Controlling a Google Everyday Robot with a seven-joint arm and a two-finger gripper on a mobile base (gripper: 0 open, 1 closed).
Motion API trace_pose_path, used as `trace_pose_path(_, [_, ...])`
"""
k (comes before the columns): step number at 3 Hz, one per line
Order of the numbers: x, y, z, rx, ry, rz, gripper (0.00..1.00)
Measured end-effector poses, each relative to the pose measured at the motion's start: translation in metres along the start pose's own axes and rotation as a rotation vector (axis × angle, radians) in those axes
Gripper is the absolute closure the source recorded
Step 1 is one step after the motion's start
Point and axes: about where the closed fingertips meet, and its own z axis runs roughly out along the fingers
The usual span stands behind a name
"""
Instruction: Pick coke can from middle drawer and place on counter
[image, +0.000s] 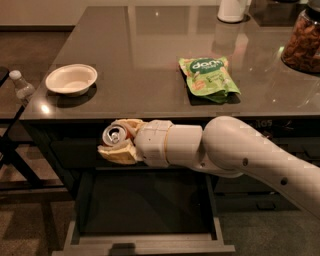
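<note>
- Just below the front edge of the large dark-grey glossy counter, the two-finger gripper of the smooth white arm is held over the open drawer.
- The small red-orange coke can with a silver top is clamped between the tan fingers — one above it, one below — and is tipped so that its pull-tab end faces the camera.
- The can is carried in the air, clear of the dark flat bottom of the wide dark-grey middle drawer, which is pulled out.
- On the counter, a shallow white bowl is set near the front left corner, and a green snack pouch lies right of centre — well apart.
- A clear plastic bottle is seen beyond the counter's left edge, and a glass jar of brown nuts at its right edge.
</note>
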Motion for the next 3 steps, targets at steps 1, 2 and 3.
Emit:
trace_pose_path(1, [-0.019, -0.015, -0.002, 0.025, -0.003, -0.022, 1.0])
trace_pose_path(2, [-0.06, -0.051, -0.017, 0.079, -0.009, -0.082, 1.0])
trace_pose_path(3, [-0.06, -0.051, -0.017, 0.079, -0.009, -0.082, 1.0])
